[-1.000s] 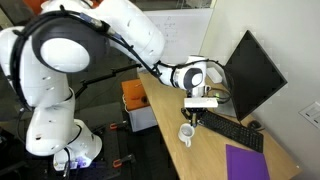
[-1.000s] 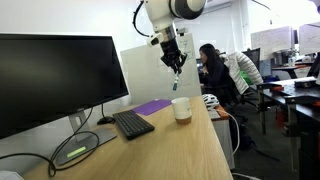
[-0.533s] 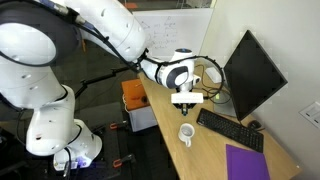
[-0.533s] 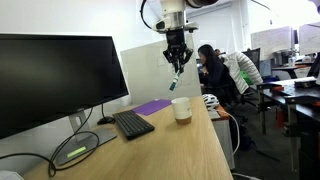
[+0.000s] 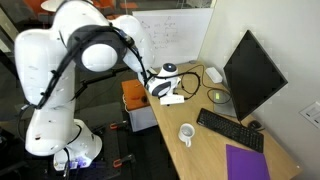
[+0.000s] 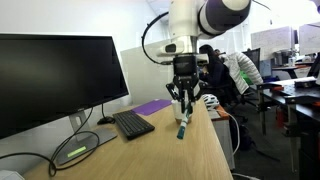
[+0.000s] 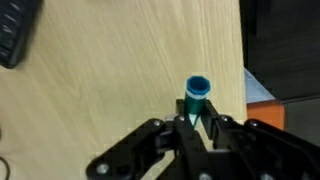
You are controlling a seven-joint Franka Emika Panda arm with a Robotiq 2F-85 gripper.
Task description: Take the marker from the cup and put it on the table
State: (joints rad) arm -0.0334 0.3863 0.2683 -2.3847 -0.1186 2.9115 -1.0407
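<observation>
Where the marker is: the slim dark marker [image 6: 183, 128] with a teal end is outside the cup. It is held upright in the gripper with the teal end pointing down at the table. Whether that end touches the wood cannot be told.
Marker from the wrist: its round teal end [image 7: 197, 88] pokes out past the fingertips over bare wood.
Gripper: the black two-finger Robotiq gripper [image 6: 183, 116] is pinching the marker's barrel, one finger on each side. It hangs low over the table, near the long edge.
Cup: the small white ceramic cup with a side handle [image 5: 186, 132] stands upright on the table, apart from the gripper and on the keyboard's side of it. Its inside is light, and it looks empty. In an exterior view it is partly hidden behind the gripper.
Table: the long light tan wood-look table [image 7: 100, 70] is plain and smooth under the gripper.
Keyboard: the black keyboard [image 5: 230, 130] lies to the side of the cup, toward the monitor.
Purple sheet: the flat purple sheet [image 5: 248, 162] lies farther from the gripper than the cup.
Stand: the flat stand sits across the table from the gripper, at the foot of the black monitor [image 5: 250, 72].
Orange unit: the orange box-like unit [image 5: 133, 97] stands off the table edge, near the gripper.
Arm: the white Panda arm [image 5: 90, 55] reaches down to the gripper.
</observation>
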